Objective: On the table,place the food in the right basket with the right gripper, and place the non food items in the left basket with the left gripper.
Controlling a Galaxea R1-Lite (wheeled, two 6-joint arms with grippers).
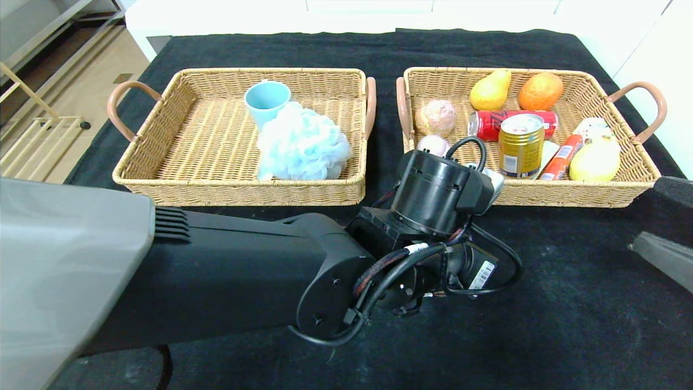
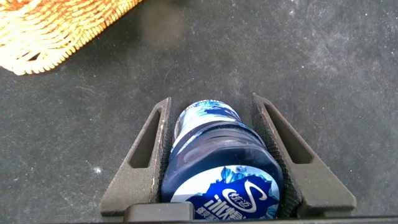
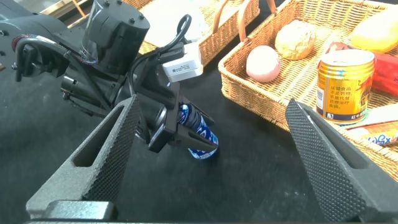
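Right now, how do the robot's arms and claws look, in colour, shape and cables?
The left arm is matt black with a grey shell near the shoulder, a ribbed cylindrical wrist, looped black cables and a barcode sticker. The left claw has wedge-shaped black fingers; the right claw has similar dotted-textured fingers.

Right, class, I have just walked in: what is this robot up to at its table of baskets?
It is sorting. The left pincer is closed on a blue bottle on the black table, just in front of the food-filled right basket. The right pincer hangs open nearby. The left basket holds a cup and bath sponge.
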